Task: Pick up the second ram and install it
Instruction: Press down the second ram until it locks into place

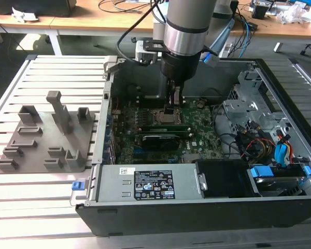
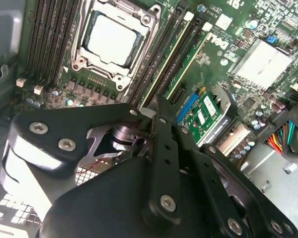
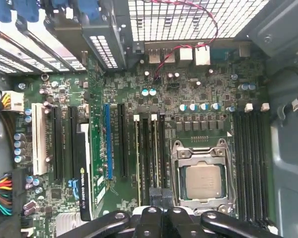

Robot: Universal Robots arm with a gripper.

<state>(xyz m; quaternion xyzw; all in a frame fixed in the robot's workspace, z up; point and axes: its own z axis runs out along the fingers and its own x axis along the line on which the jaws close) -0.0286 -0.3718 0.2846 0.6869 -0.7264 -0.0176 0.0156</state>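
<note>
My gripper (image 1: 173, 106) hangs inside the open computer case, low over the green motherboard (image 1: 197, 140), with its two black fingers pressed together. In both wrist views the fingertips (image 3: 157, 197) sit over one end of the second ram (image 2: 170, 60), a thin green stick standing in a slot beside the processor socket (image 3: 203, 181). The second ram (image 3: 159, 148) runs out from under the fingers. I cannot tell whether the tips touch its top edge. Another green stick (image 2: 191, 62) stands in a neighbouring slot.
A grey fixture block (image 1: 46, 140) lies on the slatted table at the exterior view's left. Inside the case are a black expansion card (image 1: 155, 140), the power supply (image 1: 145, 181), a drive cage (image 1: 249, 98) and coloured cables (image 1: 259, 142).
</note>
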